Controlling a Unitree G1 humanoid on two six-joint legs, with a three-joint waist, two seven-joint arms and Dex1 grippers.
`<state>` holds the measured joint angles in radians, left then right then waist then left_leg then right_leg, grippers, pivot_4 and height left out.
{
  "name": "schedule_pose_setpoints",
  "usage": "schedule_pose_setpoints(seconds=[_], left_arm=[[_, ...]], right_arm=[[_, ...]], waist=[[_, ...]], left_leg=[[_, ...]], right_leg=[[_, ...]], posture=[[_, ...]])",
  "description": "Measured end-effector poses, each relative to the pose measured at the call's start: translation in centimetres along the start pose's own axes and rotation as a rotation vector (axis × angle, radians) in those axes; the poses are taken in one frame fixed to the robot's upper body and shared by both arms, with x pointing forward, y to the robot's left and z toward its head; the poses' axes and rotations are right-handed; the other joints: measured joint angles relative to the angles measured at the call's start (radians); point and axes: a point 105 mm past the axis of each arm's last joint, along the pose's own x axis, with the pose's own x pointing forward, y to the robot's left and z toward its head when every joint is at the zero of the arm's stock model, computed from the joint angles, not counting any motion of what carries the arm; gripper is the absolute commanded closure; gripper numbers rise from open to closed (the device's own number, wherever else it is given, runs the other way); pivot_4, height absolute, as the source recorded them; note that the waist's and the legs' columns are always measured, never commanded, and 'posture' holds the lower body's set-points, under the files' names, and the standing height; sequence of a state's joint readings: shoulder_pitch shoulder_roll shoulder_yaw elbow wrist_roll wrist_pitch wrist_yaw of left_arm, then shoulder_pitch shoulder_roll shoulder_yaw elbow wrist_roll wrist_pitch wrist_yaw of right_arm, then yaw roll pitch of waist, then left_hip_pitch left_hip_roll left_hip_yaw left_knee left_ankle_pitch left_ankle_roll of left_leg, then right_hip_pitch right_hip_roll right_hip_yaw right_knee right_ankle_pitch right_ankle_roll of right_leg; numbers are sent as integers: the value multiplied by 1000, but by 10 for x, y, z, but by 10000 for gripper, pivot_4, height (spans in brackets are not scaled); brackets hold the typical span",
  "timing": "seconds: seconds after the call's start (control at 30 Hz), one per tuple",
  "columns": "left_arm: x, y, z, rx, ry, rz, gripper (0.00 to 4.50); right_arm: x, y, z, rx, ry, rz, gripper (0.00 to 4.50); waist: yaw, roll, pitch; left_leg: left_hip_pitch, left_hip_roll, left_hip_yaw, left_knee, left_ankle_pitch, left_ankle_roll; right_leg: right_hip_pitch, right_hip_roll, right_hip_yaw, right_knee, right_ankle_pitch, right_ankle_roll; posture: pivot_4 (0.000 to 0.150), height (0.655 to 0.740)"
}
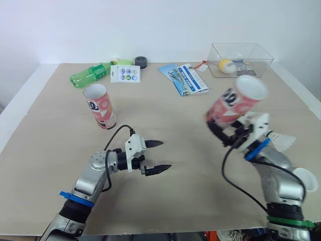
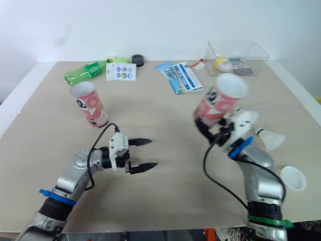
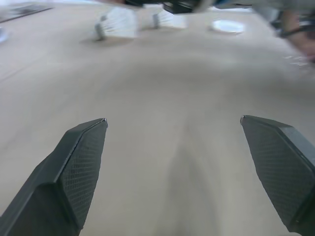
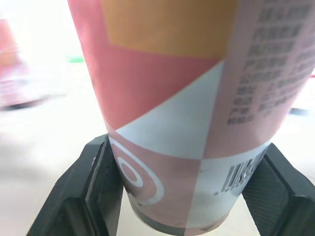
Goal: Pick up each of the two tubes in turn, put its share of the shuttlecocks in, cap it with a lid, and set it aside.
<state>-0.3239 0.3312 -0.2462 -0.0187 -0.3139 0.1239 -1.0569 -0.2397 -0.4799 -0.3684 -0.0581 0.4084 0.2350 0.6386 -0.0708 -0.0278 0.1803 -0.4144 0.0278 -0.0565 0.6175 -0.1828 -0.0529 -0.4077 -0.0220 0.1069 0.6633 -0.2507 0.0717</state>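
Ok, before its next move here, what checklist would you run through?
1. Right gripper clamped on the held tube: ok, one finger on either side near its base.
2. Held tube uncapped: ok, the mouth is open and the tube is tilted.
3. What is inside it: cannot tell.
4. Left gripper open and holding nothing: ok, over the table.
5. Shuttlecock free to take: ok, lying beside the right arm.
6. Lid available: ok, lying near the table's right edge.
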Motion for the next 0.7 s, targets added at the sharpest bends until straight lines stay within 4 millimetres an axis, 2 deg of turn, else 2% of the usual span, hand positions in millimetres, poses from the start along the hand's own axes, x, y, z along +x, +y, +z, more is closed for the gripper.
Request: schedule_pose_setpoints(seconds=[0.1,0.17,0.33,0.4,0.57,0.7], left_arm=[[6,-2,5,17,-7,-41,0],[8,0,8,24,-9,-46,0],[9,6,8,25,2,-62,0],[10,10,10,32,1,-65,0],[8,13,15,42,-5,-69,0],[7,13,13,40,3,-70,0]], right_arm=[[-15,-31,11,-32,-29,-151,13134],[-19,-39,10,-35,-33,-192,13134],[-38,-70,-2,-33,2,-371,13134],[-54,-90,-9,-53,40,-492,13134],[-81,-118,-16,-96,76,-668,13134],[-94,-131,-14,-126,81,-754,13134]], waist=[[-4,0,0],[-4,0,0],[-3,0,0],[-3,0,0],[-4,2,0],[-4,2,0]], left_leg=[[1,0,0,0,0,0],[1,1,0,0,0,0],[0,0,0,0,0,0],[0,-1,1,0,0,0],[1,-1,1,0,0,1],[1,-1,1,0,0,1]], right_leg=[[0,1,0,0,0,-2],[0,1,0,0,0,-2],[1,0,1,0,0,0],[0,0,1,0,0,1],[0,0,1,0,0,1],[1,0,1,0,0,1]], posture=[[1500,7400],[1500,7400],[1500,7400],[1500,7400],[1500,7400],[1500,7400]])
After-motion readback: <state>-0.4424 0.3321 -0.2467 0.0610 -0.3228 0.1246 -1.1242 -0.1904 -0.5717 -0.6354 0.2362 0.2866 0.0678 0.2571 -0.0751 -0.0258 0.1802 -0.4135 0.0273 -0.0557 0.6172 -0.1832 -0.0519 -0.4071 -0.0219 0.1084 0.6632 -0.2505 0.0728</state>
